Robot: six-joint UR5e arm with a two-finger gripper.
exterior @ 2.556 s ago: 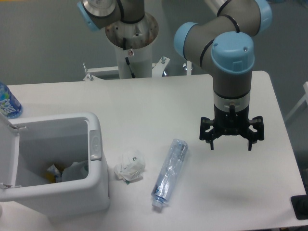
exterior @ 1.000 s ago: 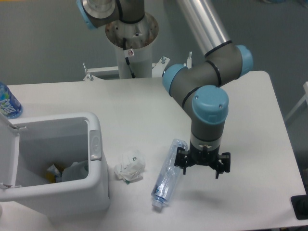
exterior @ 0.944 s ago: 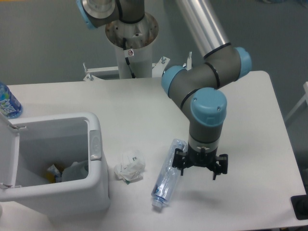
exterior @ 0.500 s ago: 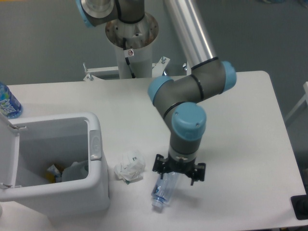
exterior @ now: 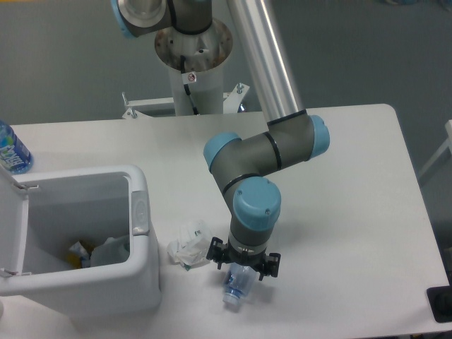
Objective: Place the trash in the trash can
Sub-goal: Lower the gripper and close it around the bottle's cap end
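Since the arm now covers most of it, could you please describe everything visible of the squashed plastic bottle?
Only the lower end of the squashed plastic bottle shows: clear, bluish-tinted, crumpled-looking plastic ending in a pale neck or cap that points toward the table's near edge. It lies flat on the white table, right of the crumpled paper wad and apart from it. The gripper sits directly over it with open fingers on either side; whether they touch the bottle cannot be told. The rest is hidden under the wrist.

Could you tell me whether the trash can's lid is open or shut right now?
Open: the trash can shows its interior, with scraps at the bottom.
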